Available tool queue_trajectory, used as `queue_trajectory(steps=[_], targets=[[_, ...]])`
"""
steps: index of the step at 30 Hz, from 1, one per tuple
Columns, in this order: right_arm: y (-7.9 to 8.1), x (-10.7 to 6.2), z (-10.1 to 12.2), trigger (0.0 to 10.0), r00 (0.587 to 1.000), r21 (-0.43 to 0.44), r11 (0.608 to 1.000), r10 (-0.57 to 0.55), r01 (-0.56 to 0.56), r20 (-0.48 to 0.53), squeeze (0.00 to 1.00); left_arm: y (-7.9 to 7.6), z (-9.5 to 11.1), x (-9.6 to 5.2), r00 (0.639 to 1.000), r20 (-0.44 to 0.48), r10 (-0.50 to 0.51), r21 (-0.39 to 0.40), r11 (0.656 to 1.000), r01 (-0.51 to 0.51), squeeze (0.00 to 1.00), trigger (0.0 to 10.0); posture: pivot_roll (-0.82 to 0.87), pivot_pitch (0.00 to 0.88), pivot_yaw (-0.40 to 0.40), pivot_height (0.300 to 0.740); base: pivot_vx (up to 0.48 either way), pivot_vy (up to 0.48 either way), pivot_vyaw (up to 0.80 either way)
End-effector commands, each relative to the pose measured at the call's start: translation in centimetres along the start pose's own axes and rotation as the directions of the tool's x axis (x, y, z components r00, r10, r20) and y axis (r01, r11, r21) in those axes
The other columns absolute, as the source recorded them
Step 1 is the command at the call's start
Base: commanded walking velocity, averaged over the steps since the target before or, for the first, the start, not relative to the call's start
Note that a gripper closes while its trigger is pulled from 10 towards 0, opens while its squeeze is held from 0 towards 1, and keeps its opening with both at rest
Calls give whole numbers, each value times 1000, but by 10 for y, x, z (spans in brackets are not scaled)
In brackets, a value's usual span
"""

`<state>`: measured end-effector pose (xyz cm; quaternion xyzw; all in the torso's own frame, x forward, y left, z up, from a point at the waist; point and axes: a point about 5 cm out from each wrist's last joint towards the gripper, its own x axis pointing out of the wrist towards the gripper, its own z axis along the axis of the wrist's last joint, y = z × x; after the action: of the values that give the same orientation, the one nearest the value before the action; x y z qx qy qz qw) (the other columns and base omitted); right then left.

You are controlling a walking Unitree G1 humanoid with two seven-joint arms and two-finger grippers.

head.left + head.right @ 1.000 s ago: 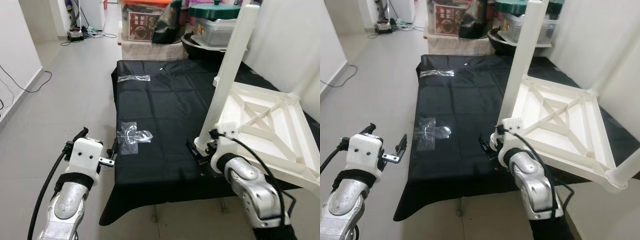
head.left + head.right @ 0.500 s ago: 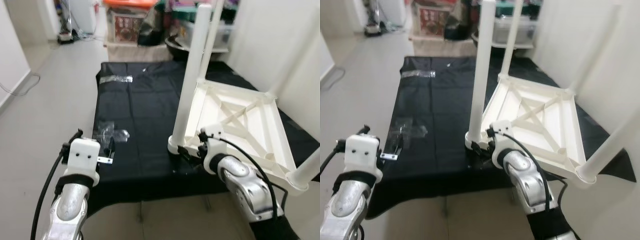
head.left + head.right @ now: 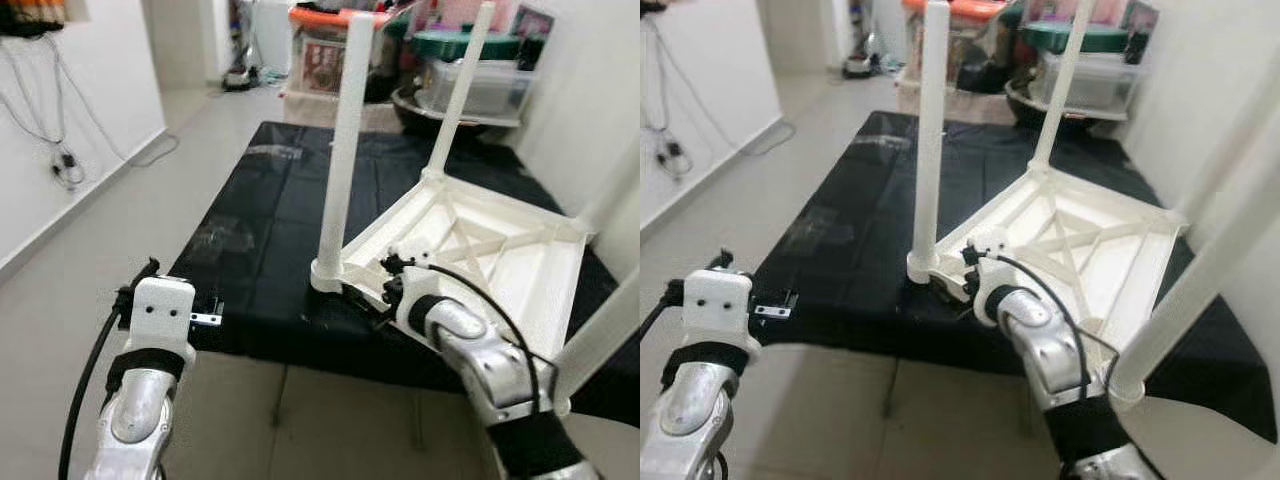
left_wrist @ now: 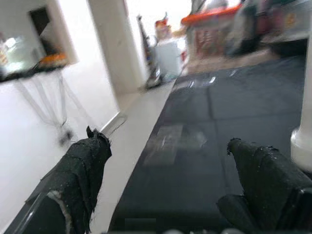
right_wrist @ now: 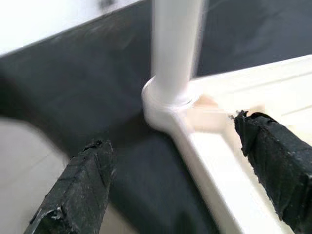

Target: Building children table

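Note:
A white plastic children's table (image 3: 500, 250) lies upside down on a black cloth (image 3: 270, 210). Its legs point up: a near leg (image 3: 340, 150), a far leg (image 3: 456, 100) and a blurred one at the right (image 3: 600, 330). My right gripper (image 3: 372, 300) is open at the near corner. In the right wrist view its fingers (image 5: 80, 195) stand on either side of that leg's socket (image 5: 168, 100), and I see no contact. My left gripper (image 4: 163, 139) is open and holds nothing. It hangs off the cloth's near left edge, beyond its white wrist (image 3: 165, 310).
Strips of clear tape (image 3: 275, 152) lie on the cloth. Storage boxes and a lidded tub (image 3: 480, 80) crowd the far end. A white wall with hanging cables (image 3: 60, 150) runs along the left, with bare floor (image 3: 90, 290) beside it.
The whole view has swung, so the camera moved. My right gripper stays by the near leg's base. The left arm has moved and turned.

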<state>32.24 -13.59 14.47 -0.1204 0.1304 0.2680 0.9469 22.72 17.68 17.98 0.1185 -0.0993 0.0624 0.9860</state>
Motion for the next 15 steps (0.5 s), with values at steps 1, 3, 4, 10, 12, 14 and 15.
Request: queue_trajectory(steps=[1, 3, 4, 10, 12, 14, 15], targets=[[-12, 6, -6, 10000, 998, -35, 999, 31, -33, -58, 0, -1, -1, 2, 1000, -1, -8, 1, 1000, 8, 0, 10000, 104, 0, -110, 740, 0, 0, 0], [-18, 9, -7, 10000, 996, -53, 997, 46, -50, -80, 0, -2, -1, 3, 1000, 1, -13, 1, 1000, 13, 0, 10000, 107, 0, -113, 740, 0, 0, 0], [-21, 11, -7, 10000, 994, -64, 996, 54, -60, -93, 0, -3, -1, 3, 1000, 3, -17, 0, 1000, 17, 0, 10000, 107, 0, -113, 740, 0, 0, 0], [-21, 19, -8, 10000, 987, -82, 991, 94, -105, -129, 0, -3, 0, 4, 1000, 11, -16, -2, 1000, 16, 0, 10000, 113, 0, -123, 740, 0, 0, 0], [-21, 19, -8, 10000, 987, -82, 991, 94, -105, -129, 0, -3, 0, 4, 1000, 11, -16, -2, 1000, 16, 0, 10000, 113, 0, -123, 740, 0, 0, 0], [-19, 32, -12, 10000, 977, -86, 988, 110, -128, -183, 0, -4, 1, 4, 1000, 17, -13, -5, 1000, 13, 0, 10000, 125, 0, -133, 740, 0, 0, 0], [-19, 32, -12, 10000, 977, -86, 988, 110, -128, -183, 0, -4, 1, 4, 1000, 17, -13, -5, 1000, 13, 0, 10000, 125, 0, -133, 740, 0, 0, 0]])
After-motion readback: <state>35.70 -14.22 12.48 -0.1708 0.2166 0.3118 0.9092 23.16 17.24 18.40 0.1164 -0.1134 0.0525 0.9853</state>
